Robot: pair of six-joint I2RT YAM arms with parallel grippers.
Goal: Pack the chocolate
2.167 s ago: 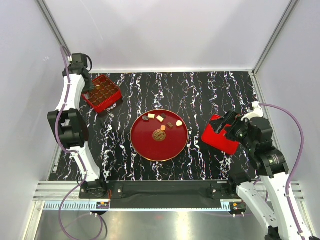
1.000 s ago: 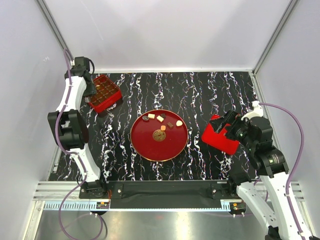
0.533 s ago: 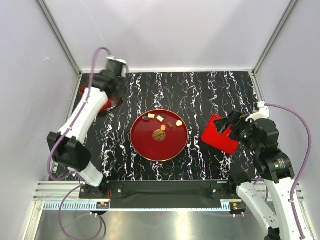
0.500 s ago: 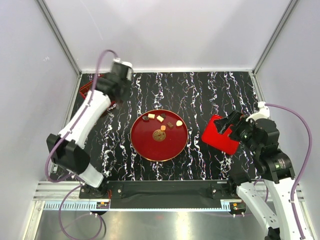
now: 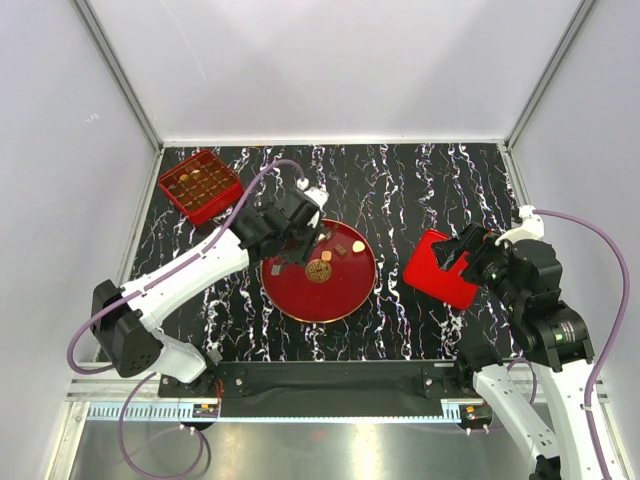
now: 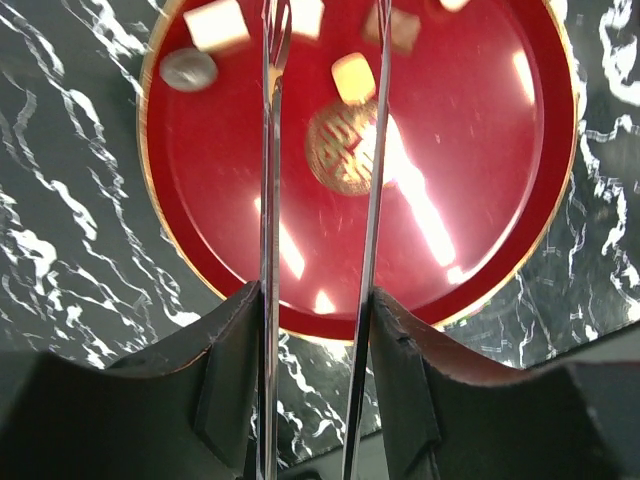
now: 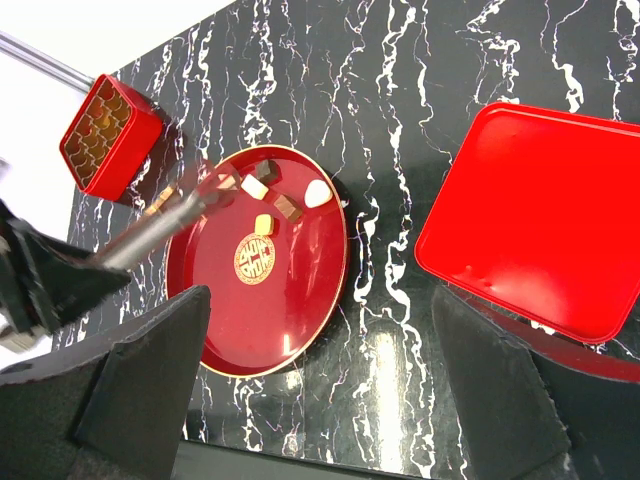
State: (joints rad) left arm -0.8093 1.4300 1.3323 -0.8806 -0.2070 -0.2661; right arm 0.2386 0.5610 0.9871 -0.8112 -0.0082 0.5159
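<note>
Left gripper [image 6: 328, 20] has swung away from the red box [image 5: 200, 186], where it hung two seconds ago, and now hovers low over the far-left part of the red plate [image 5: 300, 305], its thin jaws apart with nothing between them; I take that as one drop finished and the next pick beginning. In the box, several of the gridded cells show tan or brown fillings, though they are too small to count. On the plate the chocolate [image 6: 352, 78] lies clustered along the far side, beyond the gold emblem [image 6: 345, 148]: cream squares, a tan one, a brown one, a dark round and a pale round. Further right, the red lid [image 7: 540, 230] lies on the marbled table [image 5: 400, 180] showing only its bare inside, and the right gripper [image 5: 462, 257] hangs over it, jaws wide and holding nothing
</note>
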